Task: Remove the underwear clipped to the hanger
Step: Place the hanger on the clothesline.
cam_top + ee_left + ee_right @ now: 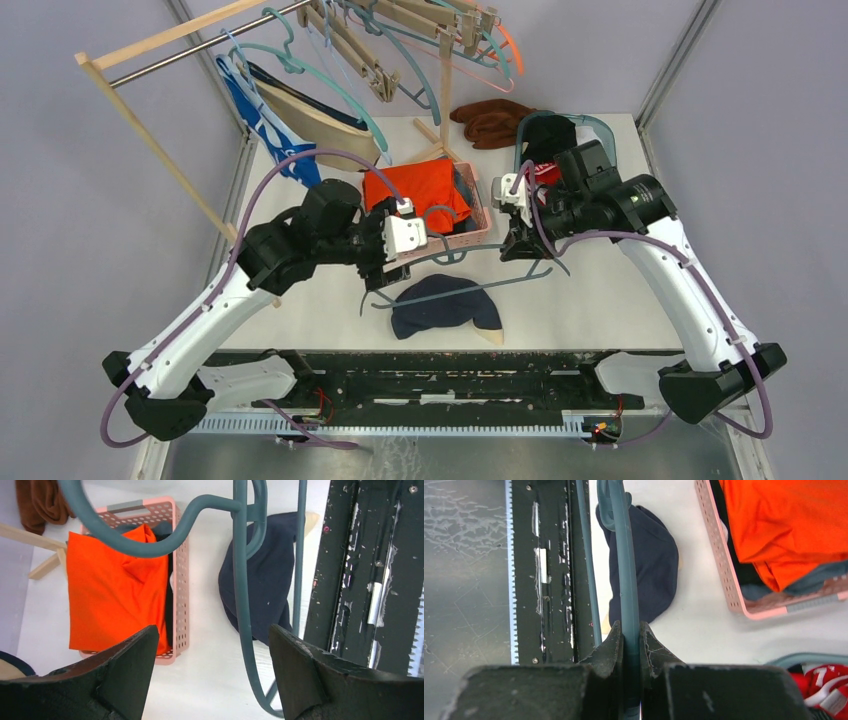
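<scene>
The dark navy underwear (445, 305) lies in a rumpled, flattish heap on the white table (600, 300), close to its near edge and just on the near side of the pink basket (470, 235). A tan corner shows at its right. The teal hanger (629, 580) sits above it, its bar pinched in the right hand (630, 640). The left hand (212, 632) gapes wide, holding nothing.
</scene>
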You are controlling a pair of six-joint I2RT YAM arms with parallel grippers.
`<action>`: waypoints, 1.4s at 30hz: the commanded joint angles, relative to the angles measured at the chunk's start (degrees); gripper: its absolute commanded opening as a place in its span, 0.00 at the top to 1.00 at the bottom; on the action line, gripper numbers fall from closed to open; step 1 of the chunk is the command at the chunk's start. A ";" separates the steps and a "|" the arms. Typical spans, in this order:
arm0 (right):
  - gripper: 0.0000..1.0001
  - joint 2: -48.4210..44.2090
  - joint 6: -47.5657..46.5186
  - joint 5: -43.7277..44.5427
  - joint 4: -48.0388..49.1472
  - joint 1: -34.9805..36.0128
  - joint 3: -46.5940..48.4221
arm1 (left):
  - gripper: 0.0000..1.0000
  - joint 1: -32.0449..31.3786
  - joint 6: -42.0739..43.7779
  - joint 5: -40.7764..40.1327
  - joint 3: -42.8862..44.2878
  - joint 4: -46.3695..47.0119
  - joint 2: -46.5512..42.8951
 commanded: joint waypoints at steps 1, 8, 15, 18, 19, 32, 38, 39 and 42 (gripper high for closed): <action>0.99 -1.47 -2.64 -8.16 3.57 1.05 0.71 | 0.13 -0.04 -2.98 1.53 0.06 -3.44 -1.16; 0.99 -3.29 -0.75 -9.05 8.77 1.57 -1.99 | 0.36 1.75 -4.22 8.94 -1.00 -7.09 -3.08; 0.99 -4.84 3.24 -7.28 15.86 1.60 -5.39 | 0.60 6.95 -6.25 13.43 -2.52 -7.14 -4.47; 0.99 -5.25 6.15 -7.85 18.78 1.64 -6.66 | 0.71 9.01 -6.74 14.51 -2.85 -7.89 -4.73; 0.99 -5.16 6.70 -7.92 19.16 1.59 -6.89 | 0.77 9.58 -6.71 14.78 -3.09 -8.11 -5.13; 0.45 -1.52 14.71 -4.20 22.48 1.83 -5.63 | 0.97 17.43 -8.65 1.07 -4.91 -16.07 -14.02; 0.37 -0.81 14.68 -2.49 21.22 1.93 -4.17 | 0.97 20.28 -8.37 -16.47 -6.95 -23.83 -19.03; 0.37 -0.78 14.89 -2.22 21.35 1.99 -4.31 | 0.97 21.88 -8.35 -19.93 -7.87 -23.88 -19.71; 0.36 -0.15 15.33 -1.85 21.68 1.99 -4.41 | 0.97 26.68 -9.16 -30.39 -11.20 -22.56 -20.30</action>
